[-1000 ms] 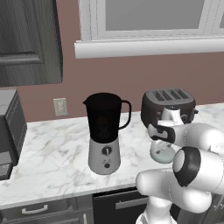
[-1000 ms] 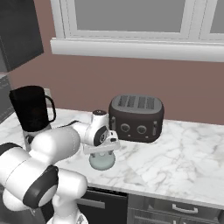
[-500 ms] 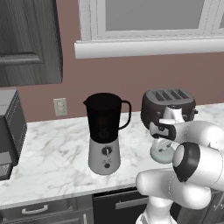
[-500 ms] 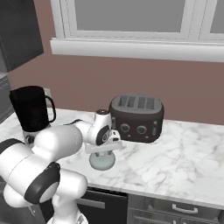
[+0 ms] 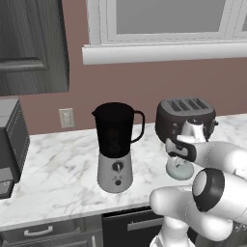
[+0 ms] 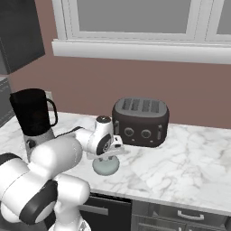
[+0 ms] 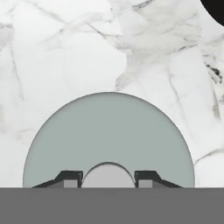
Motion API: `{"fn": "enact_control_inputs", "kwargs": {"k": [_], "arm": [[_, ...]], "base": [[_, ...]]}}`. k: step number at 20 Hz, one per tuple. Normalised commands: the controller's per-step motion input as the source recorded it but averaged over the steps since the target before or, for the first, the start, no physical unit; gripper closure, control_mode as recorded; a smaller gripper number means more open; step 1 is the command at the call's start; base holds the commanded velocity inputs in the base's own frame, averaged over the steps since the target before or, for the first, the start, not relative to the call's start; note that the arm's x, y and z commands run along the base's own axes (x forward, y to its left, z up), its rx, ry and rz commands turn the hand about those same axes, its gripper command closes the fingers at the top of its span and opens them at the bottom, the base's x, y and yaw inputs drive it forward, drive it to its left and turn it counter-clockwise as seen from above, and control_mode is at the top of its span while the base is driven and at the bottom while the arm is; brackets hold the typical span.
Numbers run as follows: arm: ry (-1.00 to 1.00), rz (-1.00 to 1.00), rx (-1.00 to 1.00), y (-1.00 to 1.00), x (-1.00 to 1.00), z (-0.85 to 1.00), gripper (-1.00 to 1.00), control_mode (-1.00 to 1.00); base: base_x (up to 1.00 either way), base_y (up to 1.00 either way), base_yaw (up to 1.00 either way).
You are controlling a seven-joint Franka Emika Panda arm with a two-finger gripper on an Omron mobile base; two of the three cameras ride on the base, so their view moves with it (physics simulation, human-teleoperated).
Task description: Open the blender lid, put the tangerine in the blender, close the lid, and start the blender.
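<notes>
The blender lid [image 7: 108,131], a pale grey-blue disc, lies flat on the marble counter [image 5: 58,173] in front of the toaster. My gripper [image 7: 108,177] points straight down at it, and its two fingertips press against either side of the lid's small knob. The lid [image 5: 179,171] [image 6: 106,166] rests on the counter under the hand. The blender [image 5: 115,144] [image 6: 34,117] stands to the left of the hand, its black jar uncovered on the silver-grey base. The tangerine is out of view.
A dark four-slot toaster [image 5: 185,116] [image 6: 140,122] stands just behind the hand, against the wall. A dark appliance [image 5: 9,140] sits at the counter's left end. Bare marble stretches between the blender and the lid and off to the right [image 6: 189,158].
The hand has shifted only slightly above the lid. The lid lies in the same spot on the counter, and the blender has not moved.
</notes>
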Motion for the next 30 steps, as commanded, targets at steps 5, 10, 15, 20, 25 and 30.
{"fn": "enact_control_inputs", "kwargs": {"k": [5,10,15,20,25,30], "arm": [[-0.13,0.0,0.0,0.03,-0.1,0.62,1.0,-1.0],[-0.03,0.0,0.0,0.05,-0.01,0.31,1.0,-1.0],[0.0,0.0,0.0,0.0,-0.09,0.35,1.0,-1.0],[-0.05,-0.01,0.0,0.0,-0.29,1.0,1.0,-1.0],[0.0,-0.02,0.0,0.17,-0.24,1.0,1.0,-1.0],[0.0,-0.01,0.0,0.19,-0.2,1.0,1.0,-1.0]], "base": [[0.0,0.0,0.0],[0.0,0.0,0.0],[0.0,0.0,0.0],[0.0,0.0,0.0],[0.0,0.0,0.0],[0.0,0.0,0.0]]}}
